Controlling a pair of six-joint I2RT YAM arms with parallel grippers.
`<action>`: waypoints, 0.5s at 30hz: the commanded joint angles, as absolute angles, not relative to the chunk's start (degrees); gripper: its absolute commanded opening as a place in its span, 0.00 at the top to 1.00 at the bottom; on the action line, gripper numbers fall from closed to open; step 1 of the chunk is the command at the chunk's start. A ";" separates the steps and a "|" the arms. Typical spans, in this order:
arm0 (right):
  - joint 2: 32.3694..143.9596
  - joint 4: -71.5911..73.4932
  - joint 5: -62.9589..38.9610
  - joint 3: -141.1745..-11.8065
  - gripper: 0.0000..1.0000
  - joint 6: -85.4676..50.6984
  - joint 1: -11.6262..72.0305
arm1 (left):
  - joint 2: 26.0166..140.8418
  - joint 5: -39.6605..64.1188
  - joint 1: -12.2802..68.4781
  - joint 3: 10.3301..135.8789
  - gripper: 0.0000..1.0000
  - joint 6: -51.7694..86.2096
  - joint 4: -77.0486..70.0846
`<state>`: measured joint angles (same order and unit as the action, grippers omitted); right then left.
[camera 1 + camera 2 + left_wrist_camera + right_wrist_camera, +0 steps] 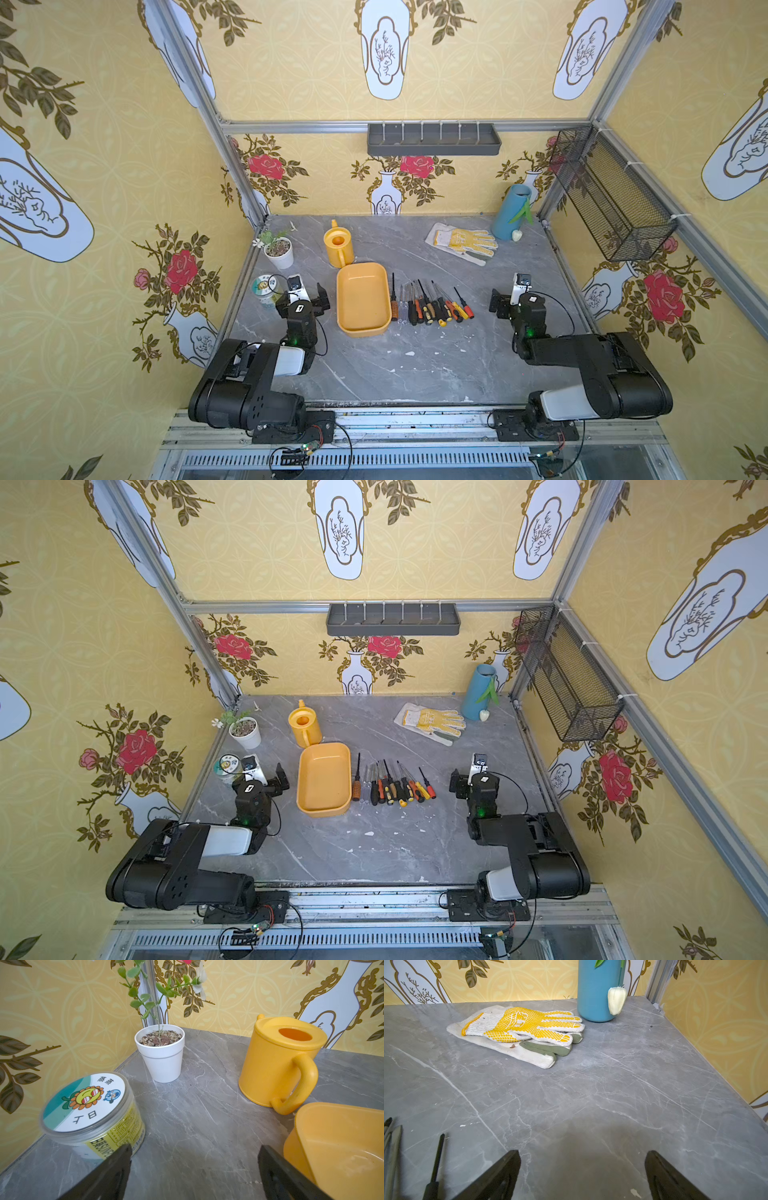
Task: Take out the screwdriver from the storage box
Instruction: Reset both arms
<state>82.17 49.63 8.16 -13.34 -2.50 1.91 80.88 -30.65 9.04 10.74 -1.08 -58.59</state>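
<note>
Left fingers (pixel 108 1176) and right fingers (pixel 496 1176) gape wide and empty, storage box (pixel 361 299) and screwdrivers (pixel 428 309) lying between them.

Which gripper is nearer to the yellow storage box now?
Left. The left gripper is open, close beside the storage box. The right gripper, also open, is on the box's other side, beyond the row of screwdrivers.

The left arm (pixel 232 390) and right arm (pixel 623 374) are black with white shells, green lights and thin black cables.
</note>
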 commanded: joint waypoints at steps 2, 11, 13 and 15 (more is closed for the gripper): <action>82.22 51.59 7.74 -13.51 0.03 -2.02 1.96 | 81.00 -30.51 9.01 10.92 0.01 -1.41 -60.03; 82.22 51.67 7.74 -13.54 0.03 -2.02 1.96 | 80.96 -29.51 8.54 11.44 0.01 -0.90 -58.73; 82.19 51.68 7.81 -13.52 0.03 -2.02 1.97 | 80.39 -28.72 7.91 11.51 0.01 -0.36 -57.73; 82.18 51.66 7.77 -13.53 0.03 -2.02 1.96 | 80.16 -28.94 7.84 11.34 0.01 -0.23 -57.75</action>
<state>82.17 49.63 7.86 -13.34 -2.46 1.91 80.40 -29.82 8.05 11.40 -0.95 -57.52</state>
